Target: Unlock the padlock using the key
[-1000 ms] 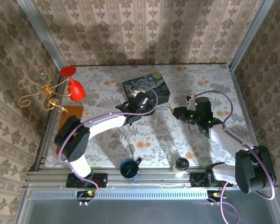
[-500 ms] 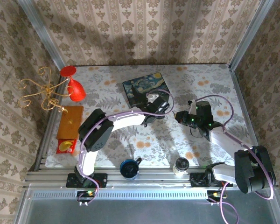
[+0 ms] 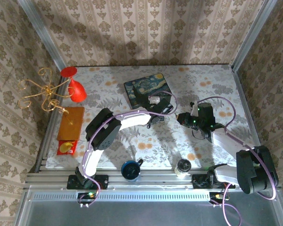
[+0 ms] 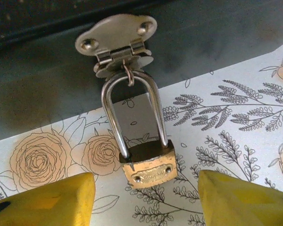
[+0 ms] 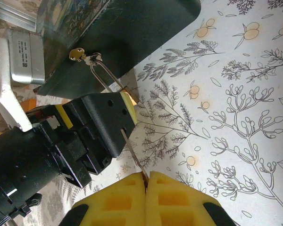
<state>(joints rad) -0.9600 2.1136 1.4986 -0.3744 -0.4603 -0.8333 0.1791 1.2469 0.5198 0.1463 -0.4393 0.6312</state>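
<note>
A small brass padlock hangs by its silvery shackle from the silver clasp on the dark blue painted box and rests on the floral cloth. My left gripper is open, with one yellow finger on each side of the lock body, clear of it. In the right wrist view the shackle leads from the box to the left gripper's black housing. My right gripper is shut on the key, whose thin blade points toward that housing.
A red goblet and a gold wire ornament stand at the far left, with an orange packet below them. A blue round item and a small jar sit at the near edge. Patterned walls enclose the table.
My left arm has swung right along the box's front to the padlock, and its jaws have narrowed. The right gripper has barely moved and still holds the key.
</note>
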